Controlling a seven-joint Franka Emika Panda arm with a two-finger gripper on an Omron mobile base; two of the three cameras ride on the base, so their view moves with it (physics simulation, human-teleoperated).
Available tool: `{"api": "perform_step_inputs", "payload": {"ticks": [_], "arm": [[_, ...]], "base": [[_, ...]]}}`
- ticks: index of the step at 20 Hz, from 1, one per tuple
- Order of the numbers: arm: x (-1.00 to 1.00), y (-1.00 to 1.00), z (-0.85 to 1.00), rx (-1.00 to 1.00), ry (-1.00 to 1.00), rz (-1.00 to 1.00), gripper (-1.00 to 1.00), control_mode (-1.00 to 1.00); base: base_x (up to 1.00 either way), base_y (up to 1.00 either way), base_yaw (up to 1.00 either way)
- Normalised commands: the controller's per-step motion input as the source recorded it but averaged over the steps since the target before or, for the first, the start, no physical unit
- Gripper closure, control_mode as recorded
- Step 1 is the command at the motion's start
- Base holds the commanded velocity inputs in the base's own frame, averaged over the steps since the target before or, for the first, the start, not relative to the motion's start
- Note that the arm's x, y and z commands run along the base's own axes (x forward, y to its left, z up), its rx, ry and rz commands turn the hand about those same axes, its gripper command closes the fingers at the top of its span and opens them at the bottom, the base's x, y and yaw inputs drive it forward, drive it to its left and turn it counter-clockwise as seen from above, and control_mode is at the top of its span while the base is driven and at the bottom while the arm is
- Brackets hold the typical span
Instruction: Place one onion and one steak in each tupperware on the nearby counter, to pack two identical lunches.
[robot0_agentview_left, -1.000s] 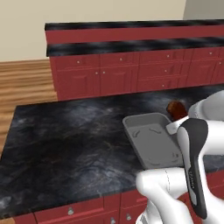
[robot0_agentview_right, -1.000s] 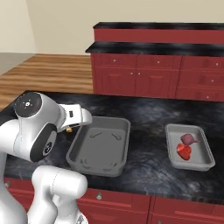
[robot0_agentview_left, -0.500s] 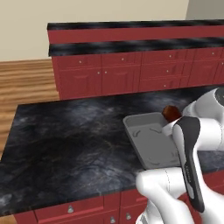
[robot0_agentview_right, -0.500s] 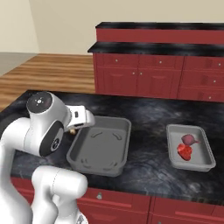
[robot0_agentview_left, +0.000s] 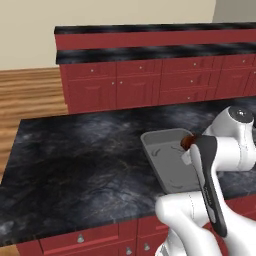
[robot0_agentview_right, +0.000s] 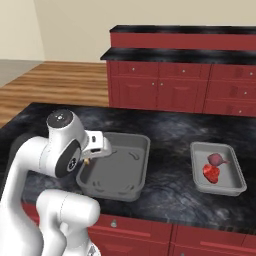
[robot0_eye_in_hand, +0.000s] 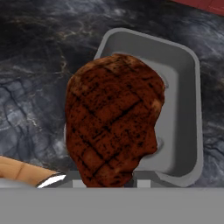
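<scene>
Hand view: my gripper (robot0_eye_in_hand: 105, 186) is clamped tight on the brown steak (robot0_eye_in_hand: 113, 118), with the big grey tupperware (robot0_eye_in_hand: 183, 109) right below it.

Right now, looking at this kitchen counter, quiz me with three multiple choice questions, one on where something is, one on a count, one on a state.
1. Where does the purplish onion lie?
A. small light grey tupperware
B. floor
C. upper counter tier
2. How many tupperware containers stand on the counter?
A. one
B. two
C. four
3. The gripper is:
A. open, holding nothing
B. shut on the dark steak
C. shut on an onion

Key: 1 A, the onion lies beside the red steak in the small tupperware. 2 B, that one and the large tupperware. 3 B, the dark steak hangs from the gripper.
</scene>
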Motion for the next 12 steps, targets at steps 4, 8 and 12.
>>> {"api": "perform_step_inputs", "payload": {"ticks": [4,8,12], "arm": [[0.02,0.01,-0.29,0.05,0.12,0.00,1.00,-1.00],[0.04,0.00,-0.28,0.13,0.09,0.00,1.00,-1.00],[0.18,0.02,-0.27,0.08,0.03,0.00,1.00,-1.00]], "base": [[0.00,0.00,0.00],[0.00,0.00,0.00],[0.00,0.00,0.00]]}}
